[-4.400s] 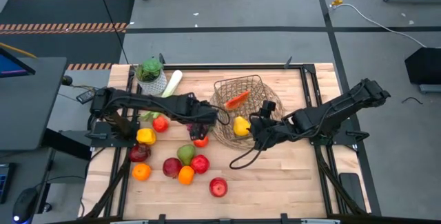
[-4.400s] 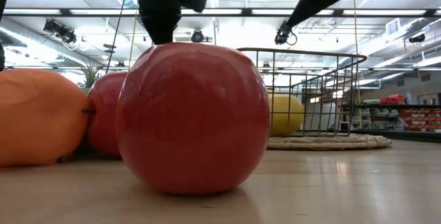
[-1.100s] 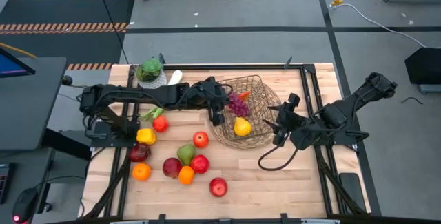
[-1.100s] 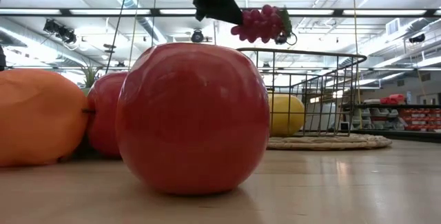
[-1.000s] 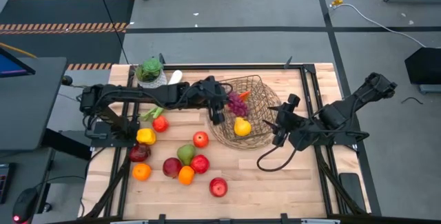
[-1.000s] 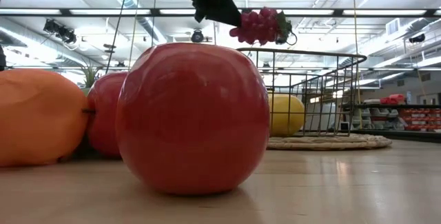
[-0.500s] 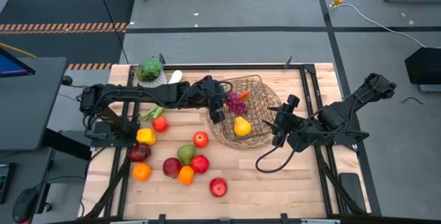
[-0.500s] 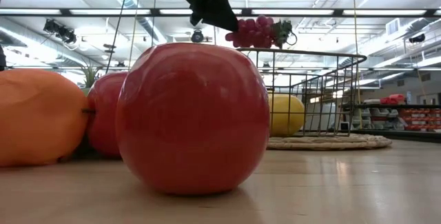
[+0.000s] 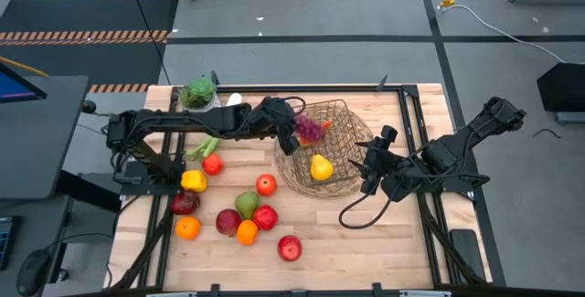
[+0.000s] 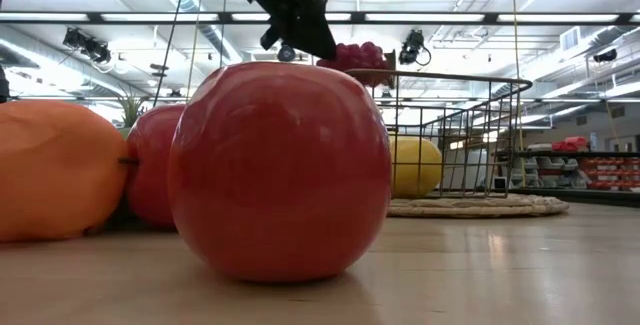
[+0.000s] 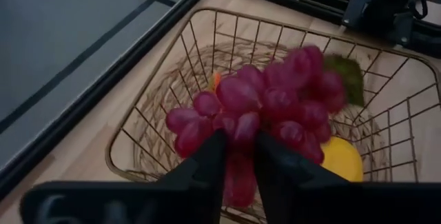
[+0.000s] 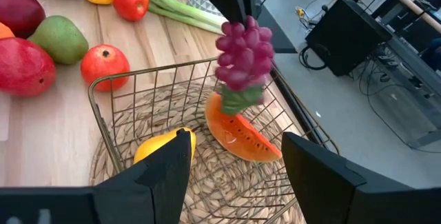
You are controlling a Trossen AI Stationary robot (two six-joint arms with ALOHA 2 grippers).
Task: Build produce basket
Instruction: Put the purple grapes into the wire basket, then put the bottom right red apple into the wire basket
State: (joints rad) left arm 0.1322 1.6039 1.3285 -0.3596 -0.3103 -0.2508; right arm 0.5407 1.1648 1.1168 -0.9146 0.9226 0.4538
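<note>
A purple bunch of grapes (image 11: pixel 269 100) with a green leaf hangs over the tan wire basket (image 9: pixel 340 114), near its far left rim, and looks smeared. My left gripper (image 11: pixel 241 145) is shut on it. In the basket lie a yellow fruit (image 9: pixel 320 167) and an orange piece (image 12: pixel 238 134). My right gripper (image 12: pixel 234 176) stands open beside the basket's right rim (image 9: pixel 364 151), with nothing between its fingers. Apples, oranges, a pear and a yellow pepper (image 9: pixel 193 181) rest on the table, left of and nearer than the basket. My left gripper has the grapes at one end of the bunch (image 11: pixel 238 172), pinched between its two fingers (image 11: pixel 207 162). The fingers come from the table's left, slanting down. The bunch hangs clear of the basket floor, leaf end (image 12: pixel 241 100) lowest.
A green plant in a white pot (image 9: pixel 199 94) stands at the far left, with a leek (image 9: pixel 206 148) beside it. A red apple (image 9: pixel 290 248) lies nearest the front edge and fills the low view (image 10: pixel 280 170). Bare wood lies at the front right.
My left gripper has gone a little toward the table's far edge with the grapes, staying over the basket's left part. In the low view the bunch now shows lower, level with the basket's rim. My right gripper has gone up and a little to the right.
</note>
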